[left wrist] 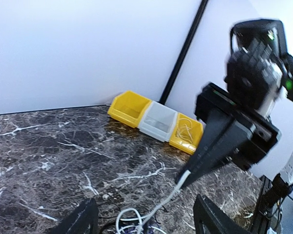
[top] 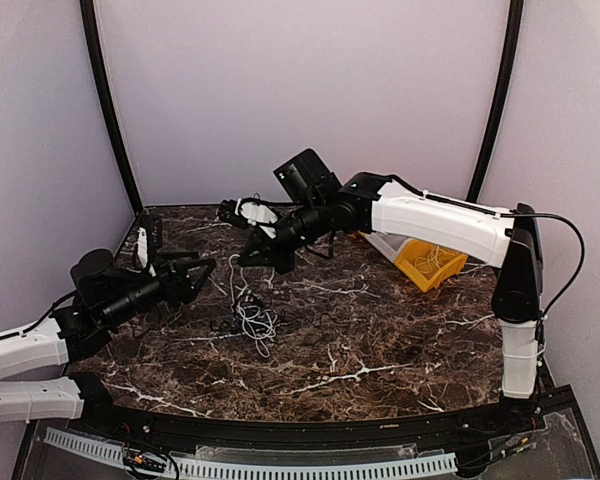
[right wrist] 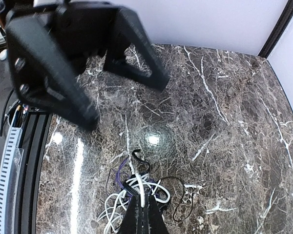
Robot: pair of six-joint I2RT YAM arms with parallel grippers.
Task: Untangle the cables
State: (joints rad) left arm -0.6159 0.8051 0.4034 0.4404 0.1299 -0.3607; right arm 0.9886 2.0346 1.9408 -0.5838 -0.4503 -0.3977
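Observation:
The cables (top: pixel 252 318) lie in a small clump on the dark marble table: white loops, thin black cords and a bit of purple (right wrist: pixel 118 171). My right gripper (top: pixel 240 262) hovers high above the clump, shut on a white cable (right wrist: pixel 142 187) that rises from the tangle to its tips (right wrist: pixel 142 204). In the left wrist view that white cable (left wrist: pixel 162 201) runs slanting up to the right gripper (left wrist: pixel 186 178). My left gripper (top: pixel 202 272) stands open to the left of the clump, its fingers (left wrist: pixel 83 220) wide apart with nothing between them; from the right wrist it shows as the left gripper (right wrist: pixel 126 102).
A row of bins stands at the back right: a yellow bin (left wrist: pixel 129 108), a pale grey bin (left wrist: pixel 158 122) and a yellow bin (left wrist: pixel 186 134) with thin white strands in it.

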